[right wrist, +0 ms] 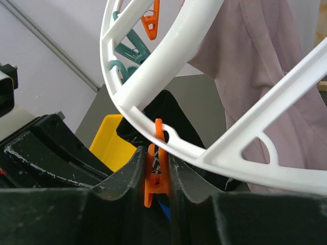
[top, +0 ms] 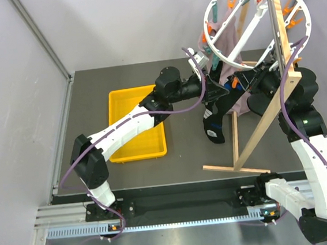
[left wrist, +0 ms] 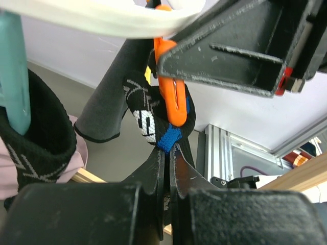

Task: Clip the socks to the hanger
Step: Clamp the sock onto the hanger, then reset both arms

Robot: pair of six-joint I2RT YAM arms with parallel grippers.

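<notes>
Right now the hanger [right wrist: 171, 48] is sitting tilted on its wooden frame [top: 266, 123] at the table's far right, with a pink cloth [right wrist: 255, 66] draping from it. The socks [top: 213, 126] are hanging under the ring's near-left rim. One is dangling from a teal clip [left wrist: 13, 66]. The other is being held up against the orange clip [left wrist: 173, 97].

The left gripper [left wrist: 168, 152] is coming in level from the left, jaws narrowed to a sliver and pinching that sock at its blue patch. The right gripper [right wrist: 156, 155] is squeezing the orange clip between its fingers, jaws clamped on the clip body.

Handling, as a judgement: the socks are looking light, soft and limp, a stretchy knit that is likely bunching and sagging wherever it is unsupported. They are not fragile, and grippy rather than slick. The best hold is probably a single pinch close to the edge going into the clip, keeping the fold thin so the clip closes fully.

Hard to make out: whether the clip's teeth are already biting fabric or just lying against it. The right wrist view is hiding the clip mouth behind its own fingers, and the top view is blocking the contact with arms and ring. Which end of the sock is being pinched is also unclear.
</notes>
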